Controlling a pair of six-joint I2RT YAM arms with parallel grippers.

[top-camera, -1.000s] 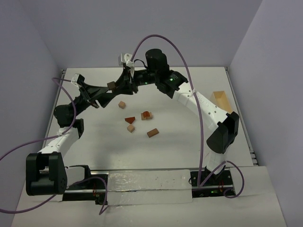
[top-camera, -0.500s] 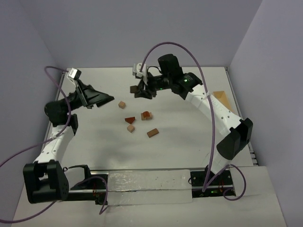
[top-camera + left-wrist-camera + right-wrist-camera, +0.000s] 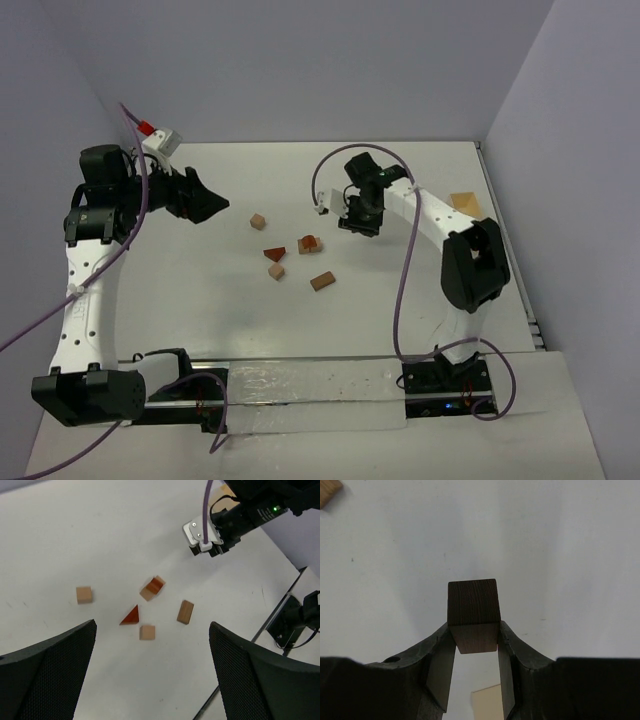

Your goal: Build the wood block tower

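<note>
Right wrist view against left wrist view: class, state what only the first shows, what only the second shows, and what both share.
Only the right wrist view shows a dark brown wooden cube clamped in the right gripper. Only the left wrist view shows the left gripper, open, and a reddish-brown triangular wooden piece lying loose among other blocks. Both show the white table.

The white tabletop (image 3: 200, 310) is carrying small wooden blocks (image 3: 277, 271) scattered around its middle; a pale box (image 3: 463, 201) is lying far right.
</note>
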